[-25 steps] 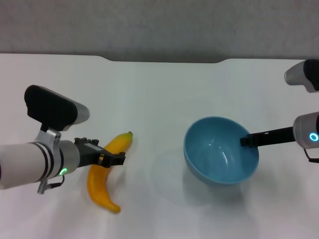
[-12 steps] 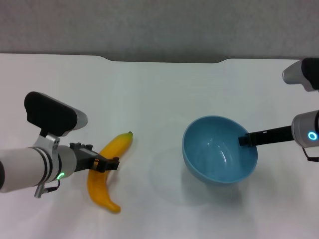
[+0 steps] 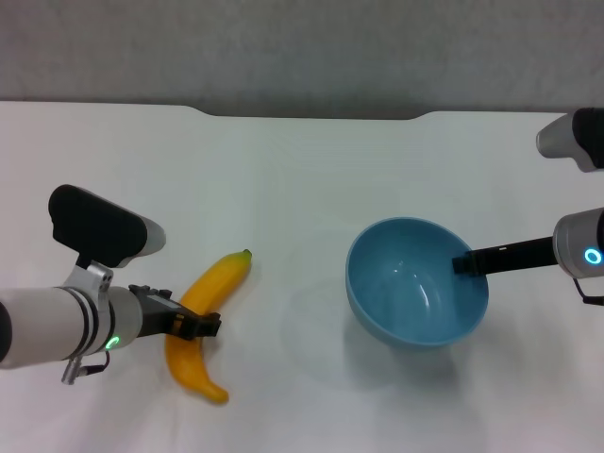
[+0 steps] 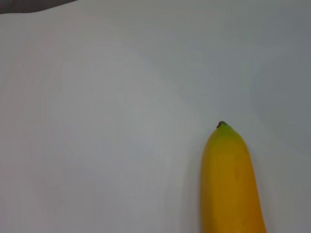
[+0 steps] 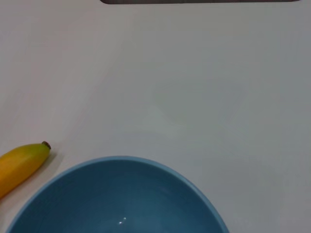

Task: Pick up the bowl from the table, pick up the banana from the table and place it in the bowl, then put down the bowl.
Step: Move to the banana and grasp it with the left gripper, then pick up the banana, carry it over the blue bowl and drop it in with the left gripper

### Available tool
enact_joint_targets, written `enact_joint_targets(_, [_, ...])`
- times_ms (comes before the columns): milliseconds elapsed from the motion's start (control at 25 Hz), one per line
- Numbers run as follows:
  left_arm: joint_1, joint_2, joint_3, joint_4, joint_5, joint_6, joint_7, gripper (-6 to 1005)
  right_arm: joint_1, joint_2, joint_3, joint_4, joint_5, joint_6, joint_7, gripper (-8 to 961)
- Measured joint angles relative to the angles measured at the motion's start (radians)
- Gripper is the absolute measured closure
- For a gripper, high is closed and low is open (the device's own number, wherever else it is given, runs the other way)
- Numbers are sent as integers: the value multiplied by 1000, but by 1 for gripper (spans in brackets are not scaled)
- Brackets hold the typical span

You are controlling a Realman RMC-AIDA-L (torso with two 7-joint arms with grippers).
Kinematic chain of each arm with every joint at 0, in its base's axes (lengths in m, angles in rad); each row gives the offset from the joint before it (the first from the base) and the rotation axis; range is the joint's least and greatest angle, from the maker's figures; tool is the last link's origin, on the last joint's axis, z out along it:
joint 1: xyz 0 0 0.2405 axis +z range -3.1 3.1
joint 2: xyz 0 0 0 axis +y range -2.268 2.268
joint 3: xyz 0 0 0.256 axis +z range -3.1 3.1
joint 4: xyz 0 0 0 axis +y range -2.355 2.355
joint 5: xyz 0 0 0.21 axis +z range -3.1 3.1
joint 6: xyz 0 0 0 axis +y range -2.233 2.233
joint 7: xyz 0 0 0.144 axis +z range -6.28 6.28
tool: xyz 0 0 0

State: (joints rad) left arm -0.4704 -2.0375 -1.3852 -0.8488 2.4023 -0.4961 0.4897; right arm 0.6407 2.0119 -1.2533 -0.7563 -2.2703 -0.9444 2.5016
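1. White table (image 3: 302, 170), grey wall behind
2. Left gripper (image 3: 196, 324) reaches in level from the left, fingers wide open around the banana (image 3: 203, 321) lying flat
3. Right gripper (image 3: 464, 266) clamps the bowl (image 3: 415, 283) rim, bowl upright on the table

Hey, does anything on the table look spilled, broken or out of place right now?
Nothing stands out. The glossy light-blue bowl sits upright and empty, and the curved yellow banana lies whole on the white table.
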Motion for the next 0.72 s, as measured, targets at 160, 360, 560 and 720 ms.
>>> enact_joint_targets(160, [0,0,-7,2,0,-1,-2,134,0,0,0,0,0,-1,0,917])
enact_joint_targets(360, [-3,1,-11,4,0,-4,-5,210,0,1,0,0,0,-1,0,917])
enact_joint_targets(560, [-8,2,-6,5,0,-4,-3,301,0,1,0,0,1,0,0,918])
enact_joint_targets(720, [-8,2,-10,4,-1,-4,-1,440,0,2,0,0,2,2,0,918])
